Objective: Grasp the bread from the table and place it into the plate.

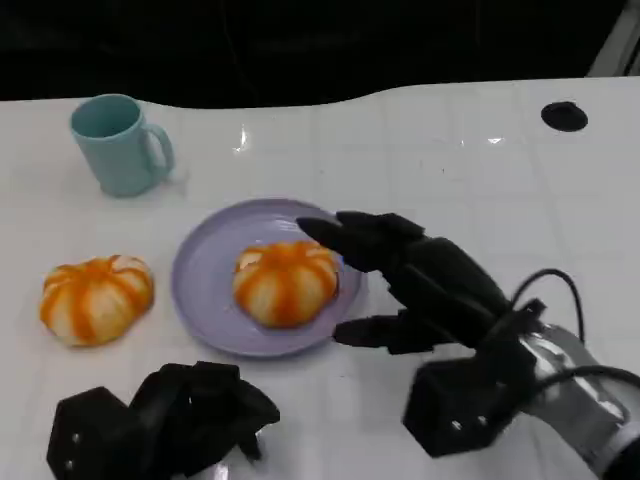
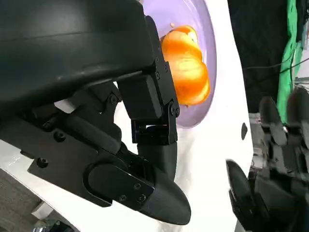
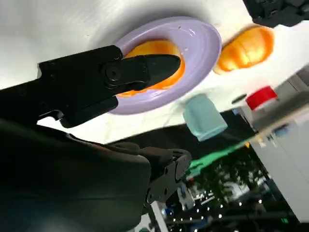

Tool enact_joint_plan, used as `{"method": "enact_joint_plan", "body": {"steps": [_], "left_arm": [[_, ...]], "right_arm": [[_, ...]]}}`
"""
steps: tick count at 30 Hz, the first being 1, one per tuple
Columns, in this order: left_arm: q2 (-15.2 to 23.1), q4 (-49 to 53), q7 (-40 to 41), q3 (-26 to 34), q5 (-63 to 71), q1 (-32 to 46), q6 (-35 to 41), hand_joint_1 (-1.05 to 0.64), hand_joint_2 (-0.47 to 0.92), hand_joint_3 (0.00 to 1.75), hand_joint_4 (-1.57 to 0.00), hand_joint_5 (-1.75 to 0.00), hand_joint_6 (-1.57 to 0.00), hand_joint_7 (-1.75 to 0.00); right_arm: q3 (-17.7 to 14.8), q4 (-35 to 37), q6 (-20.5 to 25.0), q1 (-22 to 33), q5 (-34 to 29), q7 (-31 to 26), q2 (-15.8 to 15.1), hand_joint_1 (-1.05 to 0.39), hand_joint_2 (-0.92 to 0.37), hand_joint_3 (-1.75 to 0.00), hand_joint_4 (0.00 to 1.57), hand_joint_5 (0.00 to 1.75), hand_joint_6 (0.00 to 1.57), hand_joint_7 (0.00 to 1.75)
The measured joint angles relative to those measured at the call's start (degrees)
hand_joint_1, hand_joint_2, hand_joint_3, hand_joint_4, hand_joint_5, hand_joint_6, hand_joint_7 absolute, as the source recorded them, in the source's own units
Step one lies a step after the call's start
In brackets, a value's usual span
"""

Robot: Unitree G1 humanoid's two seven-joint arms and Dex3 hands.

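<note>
White tabletop (image 1: 450, 150) against a dark background. Lavender plate (image 1: 205, 270) sits at centre frame with one orange-striped bread (image 1: 285, 282) lying in it. A second bread (image 1: 96, 297) rests on the tabletop at left, just beside the plate. Teal mug (image 1: 120, 143) stands at upper left. Right robot hand (image 1: 420, 285) lies just right of the plate, fingers spread around the plated bread's right side, holding nothing. Left robot hand (image 1: 165, 420) sits at lower left, fingers curled in, empty. Risk: the spread fingers lie close to the plate rim; a careless move could drag the bread or shift the plate.
</note>
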Motion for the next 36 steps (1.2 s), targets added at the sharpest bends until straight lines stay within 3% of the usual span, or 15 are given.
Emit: {"method": "enact_joint_plan", "body": {"steps": [9, 12, 13, 14, 16, 22, 28, 36], "left_arm": [[-0.1, 0.0, 0.0, 0.0, 0.0, 0.1, 0.1, -1.05, 0.82, 0.0, -0.91, -1.49, -1.4, -0.57], [-0.2, 0.0, 0.0, -0.1, 0.0, 0.1, 0.1, -1.05, 0.83, 0.01, -0.91, -1.48, -1.4, -0.57], [-0.2, 0.0, 0.0, -0.1, 0.0, 0.0, 0.1, -1.05, 0.83, 0.01, -0.91, -1.48, -1.4, -0.57], [-0.2, 0.0, 0.0, -0.1, 0.0, 0.0, 0.1, -1.05, 0.83, 0.01, -0.91, -1.48, -1.4, -0.57], [-0.2, 0.0, 0.0, -0.1, 0.0, 0.0, 0.1, -1.05, 0.83, 0.0, -0.9, -1.48, -1.4, -0.58], [-0.3, 0.0, 0.0, -0.1, 0.0, 0.0, 0.1, -1.05, 0.83, 0.0, -0.91, -1.49, -1.4, -0.57], [-0.3, 0.0, 0.0, -0.1, 0.1, 0.0, 0.1, -1.05, 0.83, 0.01, -0.91, -1.48, -1.4, -0.57], [-0.3, 0.0, 0.0, -0.1, 0.1, 0.0, 0.1, -1.04, 0.83, 0.0, -0.91, -1.48, -1.4, -0.58]], "right_arm": [[-5.4, -6.8, -4.7, 9.1, 3.8, -1.2, -3.8, -0.34, -0.91, -0.08, 0.46, 0.65, 0.67, 0.22], [-7.0, -7.5, -6.3, 11.5, 4.2, -1.7, -4.9, -0.31, -0.91, -0.09, 0.57, 0.82, 0.77, 0.28], [-7.6, -7.5, -6.8, 12.3, 4.2, -2.3, -5.2, -0.29, -0.9, -0.12, 0.62, 0.95, 0.82, 0.35], [-8.3, -7.4, -7.5, 13.0, 4.3, -3.0, -5.4, -0.27, -0.86, -0.21, 0.65, 1.07, 0.84, 0.45], [-9.8, -7.2, -9.6, 14.7, 5.0, -4.2, -5.7, -0.23, -0.64, -0.67, 0.71, 1.28, 0.84, 0.67], [-12.6, -6.3, -14.2, 18.6, 6.5, -5.2, -7.4, -0.23, -0.47, -1.16, 0.82, 1.67, 0.84, 1.16], [-14.1, -7.4, -14.6, 22.4, 5.5, -5.7, -8.0, -0.28, -0.43, -1.21, 0.84, 1.74, 0.8, 1.31], [-14.8, -10.1, -11.2, 26.5, 1.9, -7.8, -7.7, -0.31, -0.46, -1.18, 0.85, 1.75, 0.72, 1.54]]}}
